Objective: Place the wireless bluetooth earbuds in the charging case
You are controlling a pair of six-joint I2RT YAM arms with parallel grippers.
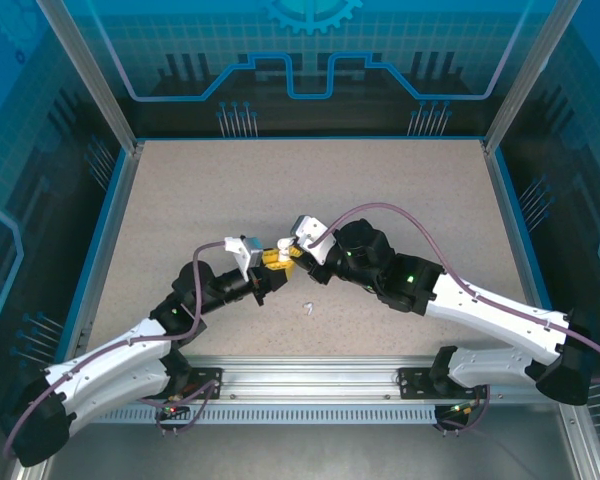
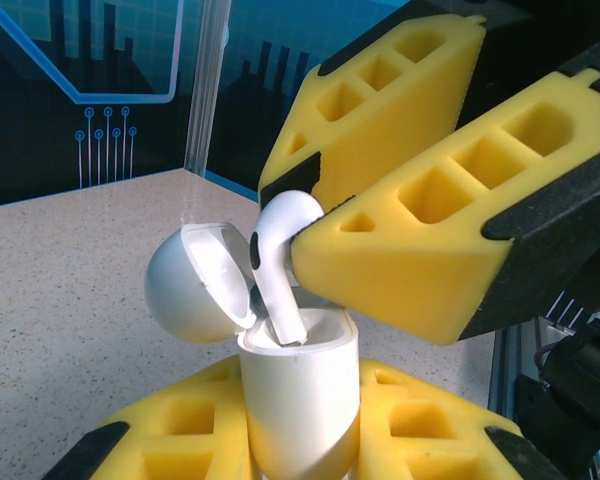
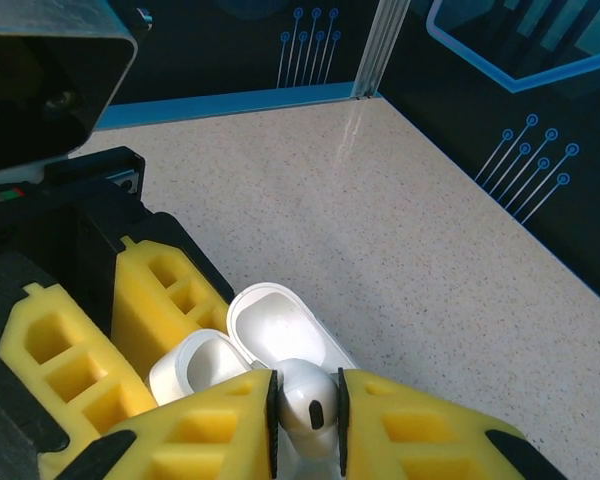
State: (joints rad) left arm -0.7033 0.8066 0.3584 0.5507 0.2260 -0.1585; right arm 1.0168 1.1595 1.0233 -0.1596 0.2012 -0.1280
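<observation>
right now my right gripper pinches a white earbud, its stem tip entering the open charging case clamped in my left gripper at lower centre. insertion step, i judge - next calls for pressing straight down, then releasing.

White-and-black arms; yellow, hollow-celled jaws; mauve cables.

My bench: speckled beige top, blue rim along its far edge. Clear panels with blue circuit print behind. Slotted metal rail at near edge.
</observation>
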